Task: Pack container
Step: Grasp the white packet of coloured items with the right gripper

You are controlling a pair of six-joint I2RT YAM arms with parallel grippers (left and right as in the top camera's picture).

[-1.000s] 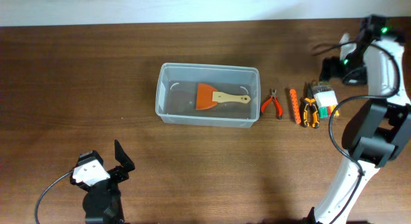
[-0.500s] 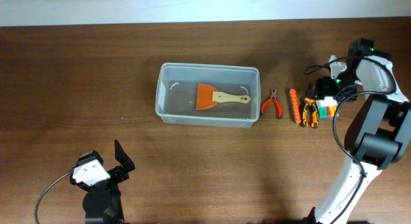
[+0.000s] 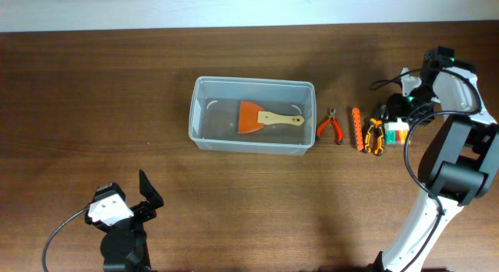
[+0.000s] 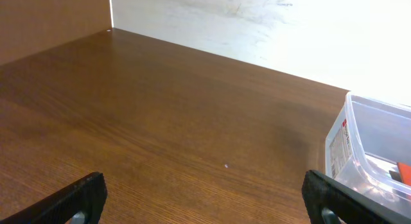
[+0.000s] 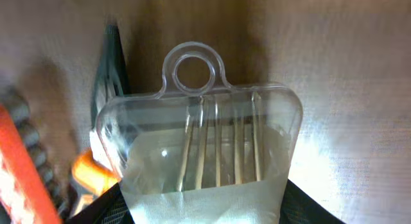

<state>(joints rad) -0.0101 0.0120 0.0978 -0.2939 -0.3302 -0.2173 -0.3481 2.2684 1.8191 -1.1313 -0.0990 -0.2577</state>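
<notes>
The clear plastic container stands mid-table and holds a scraper with an orange blade and a pale handle. The container's corner shows in the left wrist view. My right gripper is down at the right end of a row of tools, shut on a clear blister pack. In the right wrist view the fingers press both sides of the pack, which has a hang hole. My left gripper is open and empty near the front left; its open fingers show in its own view.
Red-handled pliers, an orange tool and orange-and-black pliers lie in a row between the container and the pack. The orange tools sit close to the pack's left side. A white wall runs along the table's far edge.
My right arm has come down from the far right corner onto the blister pack and closed around it. The left arm and the container have not moved.
</notes>
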